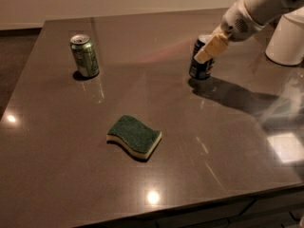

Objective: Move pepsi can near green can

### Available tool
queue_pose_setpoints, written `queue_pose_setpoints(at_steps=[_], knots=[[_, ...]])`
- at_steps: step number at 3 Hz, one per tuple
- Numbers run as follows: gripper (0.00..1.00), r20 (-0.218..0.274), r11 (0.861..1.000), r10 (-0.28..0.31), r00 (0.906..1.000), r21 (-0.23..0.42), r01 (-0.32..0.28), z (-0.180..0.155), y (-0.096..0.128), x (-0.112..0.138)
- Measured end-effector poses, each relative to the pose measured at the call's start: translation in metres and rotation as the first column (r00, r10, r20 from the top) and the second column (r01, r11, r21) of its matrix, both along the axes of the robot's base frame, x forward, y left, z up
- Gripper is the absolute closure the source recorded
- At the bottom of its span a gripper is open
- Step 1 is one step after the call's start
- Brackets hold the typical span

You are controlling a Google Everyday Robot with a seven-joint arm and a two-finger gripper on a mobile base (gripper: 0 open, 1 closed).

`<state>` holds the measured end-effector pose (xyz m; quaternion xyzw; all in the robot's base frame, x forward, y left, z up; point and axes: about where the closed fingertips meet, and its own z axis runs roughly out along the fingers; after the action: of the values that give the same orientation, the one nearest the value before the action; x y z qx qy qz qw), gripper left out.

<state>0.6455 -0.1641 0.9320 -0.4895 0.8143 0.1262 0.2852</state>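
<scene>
My pincer [204, 52] is at far right of the table [213, 146], reaching in from the upper right on the white arm [259, 4]. It is clamped on the pepsi can [199, 70]: one tan finger [212, 47] lies slanted across the can's upper front, and the other is hidden behind it.

Pepsi can: upright, dark blue, silver top partly covered by the finger. Its shadow meets its base, and I cannot tell if it rests on the surface or is just off it.

Green can [85, 56]: upright at far left of the table, well apart from the pepsi can, with bare tabletop between them.

Green sponge [134, 136]: lies flat nearer the front edge, roughly between the two cans but well forward of both, touching neither.

White rounded object [287, 39]: at the right edge, behind my arm, near the pepsi can but apart from it.
</scene>
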Motion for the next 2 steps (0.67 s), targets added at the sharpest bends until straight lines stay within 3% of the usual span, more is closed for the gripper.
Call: queue_pose_setpoints(at_steps=[2], knots=[[1.00,0.037,0.988,0.141,0.9893,0.051,-0.143,0.016,0.090,0.018]])
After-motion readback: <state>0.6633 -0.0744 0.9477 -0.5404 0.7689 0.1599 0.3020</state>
